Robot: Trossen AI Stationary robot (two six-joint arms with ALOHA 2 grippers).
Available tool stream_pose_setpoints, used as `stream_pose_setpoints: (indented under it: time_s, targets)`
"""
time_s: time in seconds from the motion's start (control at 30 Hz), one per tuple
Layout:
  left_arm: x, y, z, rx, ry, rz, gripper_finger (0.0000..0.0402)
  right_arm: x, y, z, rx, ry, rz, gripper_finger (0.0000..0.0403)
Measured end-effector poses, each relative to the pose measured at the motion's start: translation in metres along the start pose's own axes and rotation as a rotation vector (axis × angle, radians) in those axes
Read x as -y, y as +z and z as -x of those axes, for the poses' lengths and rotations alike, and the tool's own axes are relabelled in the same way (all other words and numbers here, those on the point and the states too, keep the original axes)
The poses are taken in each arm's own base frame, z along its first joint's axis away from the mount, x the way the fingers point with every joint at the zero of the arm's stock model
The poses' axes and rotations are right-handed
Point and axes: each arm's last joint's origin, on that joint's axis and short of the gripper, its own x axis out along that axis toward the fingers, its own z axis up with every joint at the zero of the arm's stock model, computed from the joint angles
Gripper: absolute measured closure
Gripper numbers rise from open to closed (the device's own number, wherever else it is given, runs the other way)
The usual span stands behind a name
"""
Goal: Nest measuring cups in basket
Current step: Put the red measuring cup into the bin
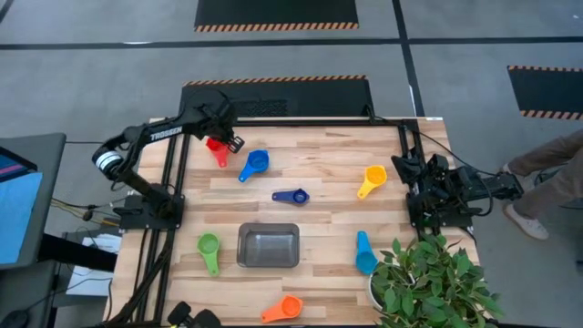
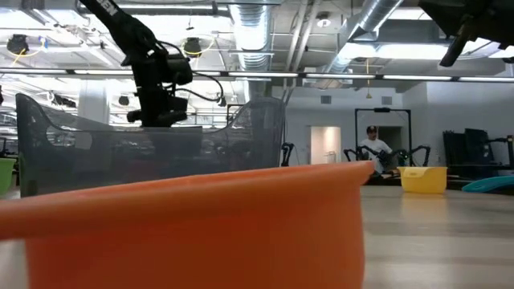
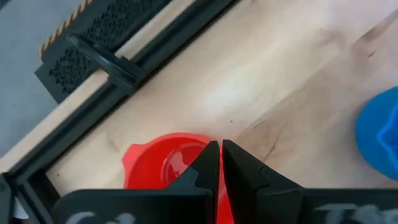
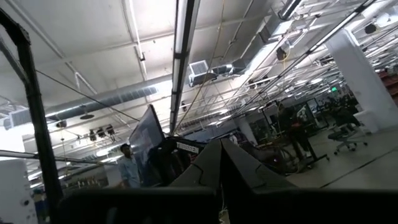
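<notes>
My left gripper [image 1: 224, 138] is at the table's far left, shut and empty above the red cup [image 1: 217, 148], which also shows in the left wrist view [image 3: 158, 165]. The blue cup [image 1: 255, 164] lies just right of it. On the table lie the dark blue cup [image 1: 291, 195], yellow cup [image 1: 372, 179], green cup [image 1: 209, 249], light blue cup [image 1: 364, 253] and orange cup [image 1: 284, 310]. The dark grey basket [image 1: 269, 246] stands near the middle front, nothing showing in it. My right gripper [image 4: 221, 149] is shut and empty at the right edge, pointing up into the room. My left gripper comes at the red cup from above, pointing down. Its fingers [image 3: 205, 168] are shut together above the bowl, with nothing between them. Whether the cup is off the table, I cannot tell.
A potted plant [image 1: 428, 282] stands at the near right corner beside the light blue cup. A dark frame rail [image 3: 118, 65] runs along the far edge behind the red cup. In the low view the orange cup [image 2: 201, 225] fills the foreground before the basket [image 2: 152, 152].
</notes>
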Motion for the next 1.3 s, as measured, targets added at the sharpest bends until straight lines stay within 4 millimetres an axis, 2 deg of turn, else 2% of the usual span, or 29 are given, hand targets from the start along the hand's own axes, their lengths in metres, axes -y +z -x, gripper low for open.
stream_pose_setpoints:
  time_s: [0.13,0.4,0.63,0.87,1.3]
  targets:
    - [0.001,0.0,-0.007,-0.026,0.0,-0.003,0.0391,0.0,-0.002,0.0,-0.018,0.019,0.008,0.0374]
    - [0.001,0.0,-0.008,-0.027,-0.001,0.01,0.0388,0.0,-0.005,0.0,-0.049,0.026,0.022,0.0366]
    - [0.001,0.0,-0.008,-0.027,-0.008,0.039,0.0352,0.0,-0.007,0.0,-0.068,0.024,0.031,0.0343]
    - [0.001,0.0,-0.008,-0.027,-0.006,0.089,0.0317,0.001,-0.011,0.001,-0.111,0.013,-0.006,0.0339]
    - [0.002,0.0,-0.007,-0.026,-0.005,0.182,0.0307,0.003,-0.021,0.002,-0.206,-0.014,-0.066,0.0339]
